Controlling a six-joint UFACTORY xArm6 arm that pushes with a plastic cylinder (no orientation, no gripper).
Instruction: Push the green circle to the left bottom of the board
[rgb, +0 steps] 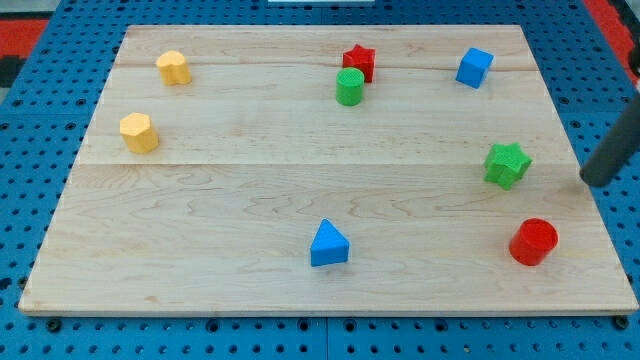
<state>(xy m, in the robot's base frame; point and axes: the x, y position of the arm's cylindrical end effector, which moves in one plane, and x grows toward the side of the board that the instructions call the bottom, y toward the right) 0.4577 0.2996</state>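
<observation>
Waiting at three o'clock, my tip (588, 182) holds nothing, probably grazing the board (250, 200); green circle (349, 87) sits untouched at twelve.

red star (359, 60), blue cube (475, 67), green star (507, 164)

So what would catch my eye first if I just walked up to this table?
Probably the bright blocks scattered on the pale wooden board: a green circle touching a red star near the view's top, and two yellow blocks at the view's left. Then the dark rod at the view's right edge, my tip just right of a green star, far from the green circle.
</observation>
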